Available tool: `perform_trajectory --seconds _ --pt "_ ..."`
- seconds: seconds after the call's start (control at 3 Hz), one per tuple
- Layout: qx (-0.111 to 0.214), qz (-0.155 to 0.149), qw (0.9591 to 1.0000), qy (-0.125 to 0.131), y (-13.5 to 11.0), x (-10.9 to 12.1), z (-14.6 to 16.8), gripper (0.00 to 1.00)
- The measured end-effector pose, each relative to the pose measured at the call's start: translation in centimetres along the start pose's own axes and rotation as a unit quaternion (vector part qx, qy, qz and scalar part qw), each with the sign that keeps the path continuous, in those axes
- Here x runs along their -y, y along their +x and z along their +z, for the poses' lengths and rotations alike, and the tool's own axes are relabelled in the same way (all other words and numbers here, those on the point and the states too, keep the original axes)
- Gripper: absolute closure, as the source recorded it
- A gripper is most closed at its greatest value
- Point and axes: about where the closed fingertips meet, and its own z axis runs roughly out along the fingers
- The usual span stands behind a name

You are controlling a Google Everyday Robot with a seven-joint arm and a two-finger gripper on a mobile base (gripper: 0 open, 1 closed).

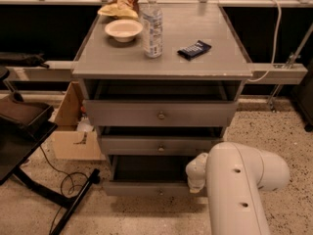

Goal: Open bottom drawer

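Observation:
The bottom drawer (137, 188) is the lowest of three grey drawers in the cabinet. It stands pulled out, its plain dark inside (146, 168) shows, and a small round knob (160, 192) sits at the centre of its front. My white arm (239, 190) fills the lower right. My gripper (196, 173) is at the drawer's right end, just above the front edge, partly hidden behind the arm.
The middle drawer (161, 145) and top drawer (159, 114) stand slightly out above. On the cabinet top are a bowl (123, 29), a water bottle (152, 26), a dark packet (194, 49) and a snack bag (120, 1). A cardboard box (73, 131) and a black stand (29, 146) are on the left.

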Motion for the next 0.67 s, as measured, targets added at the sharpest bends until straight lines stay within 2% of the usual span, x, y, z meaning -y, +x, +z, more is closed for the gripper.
perform_trajectory --seconds 0.33,0.67 --pt "0.006 0.010 0.9999 -0.010 0.57 -1.52 -0.07 1.00" --pt "0.006 0.010 0.9999 -0.010 0.58 -1.52 -0.13 1.00"
